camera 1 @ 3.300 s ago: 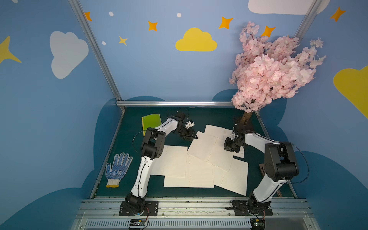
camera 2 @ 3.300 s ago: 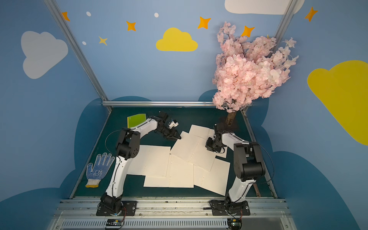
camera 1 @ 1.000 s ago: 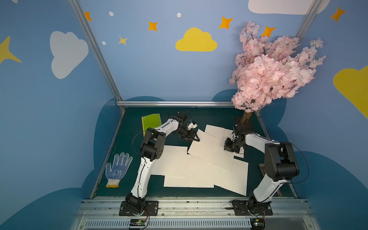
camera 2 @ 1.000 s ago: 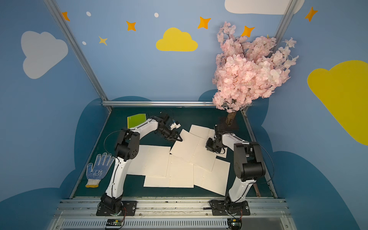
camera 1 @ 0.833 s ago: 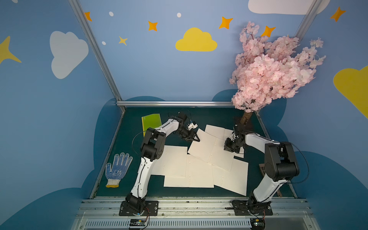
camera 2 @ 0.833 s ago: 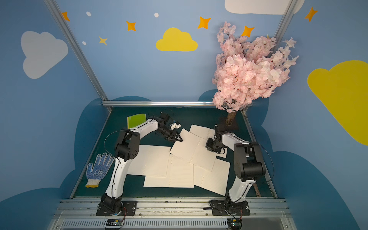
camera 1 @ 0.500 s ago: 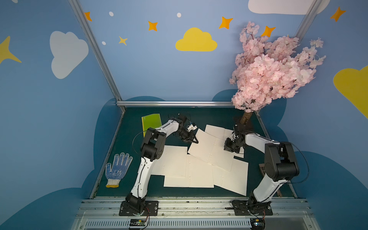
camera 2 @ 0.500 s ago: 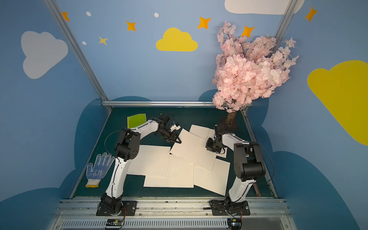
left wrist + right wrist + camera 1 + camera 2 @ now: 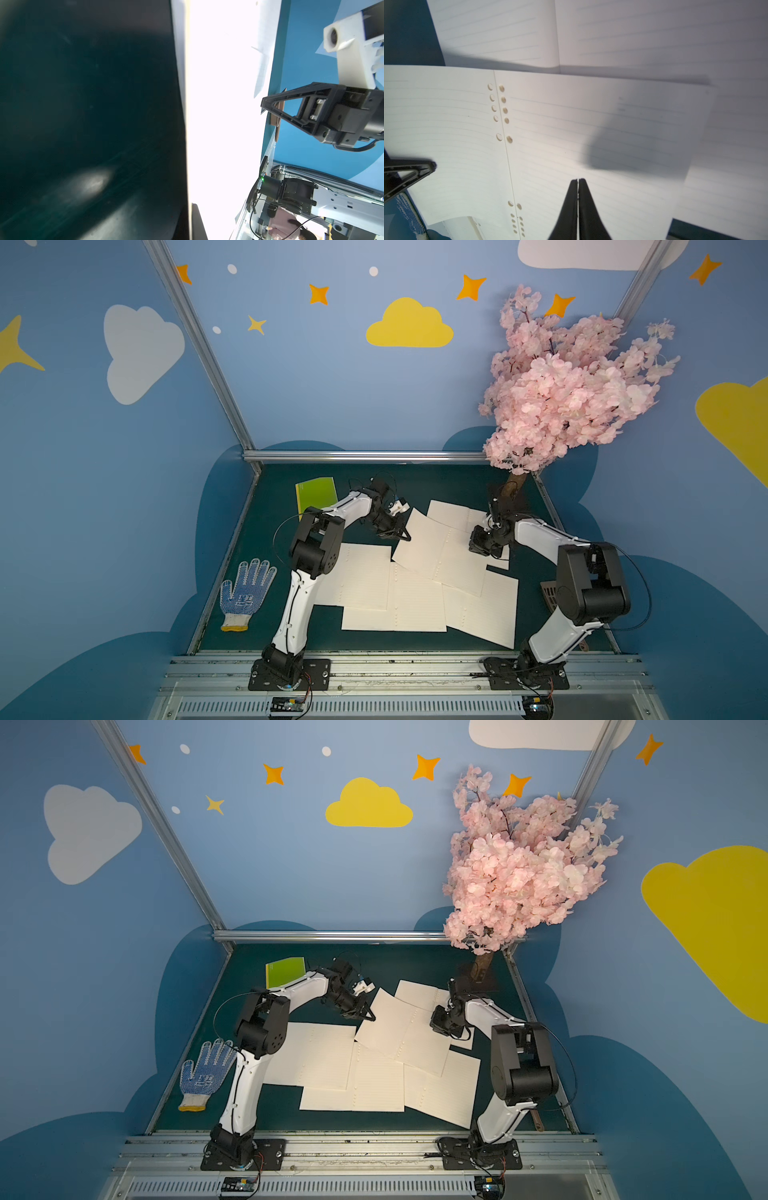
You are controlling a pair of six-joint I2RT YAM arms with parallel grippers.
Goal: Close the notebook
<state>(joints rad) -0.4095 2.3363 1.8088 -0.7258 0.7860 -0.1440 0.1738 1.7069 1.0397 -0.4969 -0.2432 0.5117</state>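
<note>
Green tabletop (image 9: 436, 485); left end effector (image 9: 404, 536) clamped on notebook (image 9: 440, 558) edge.

- Left arm (image 9: 309, 556): base on the front rail, elbow raised, forearm reaching back and inward.
- Left gripper (image 9: 400, 536): tilted downward, jaws closed on the edge of a page (image 9: 424, 545) (one finger tip shows in the right wrist view).
- Right arm (image 9: 586, 589): base on the front rail, elbow high, forearm stretched inward.
- Right gripper (image 9: 578, 181): fingers pressed flat together, pointing down.
- The two grippers face each other, well apart.
</note>
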